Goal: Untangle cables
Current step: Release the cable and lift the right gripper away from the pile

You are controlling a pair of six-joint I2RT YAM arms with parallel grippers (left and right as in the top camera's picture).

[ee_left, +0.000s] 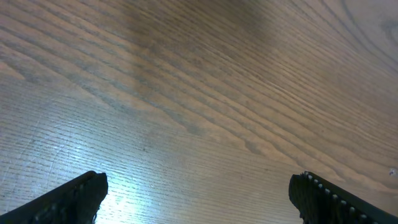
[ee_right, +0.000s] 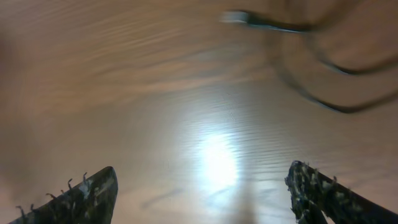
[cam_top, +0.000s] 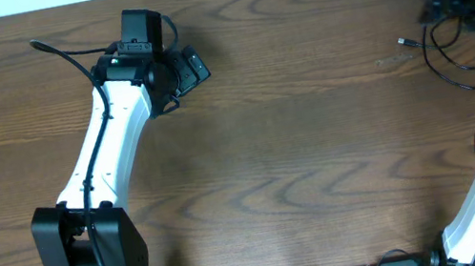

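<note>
black cable (ee_right: 280,27) near right gripper (ee_right: 202,186)

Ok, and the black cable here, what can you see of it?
The black cable is a thin, flexible cord lying on the wooden table near its far right corner. It curls in a few loose loops, and one end, with a small silvery plug, points left. Its upper part runs under the right gripper, whose jaws stand open with nothing between them. The two do not touch, and the wrist view shows the cable only as a blur.
</note>
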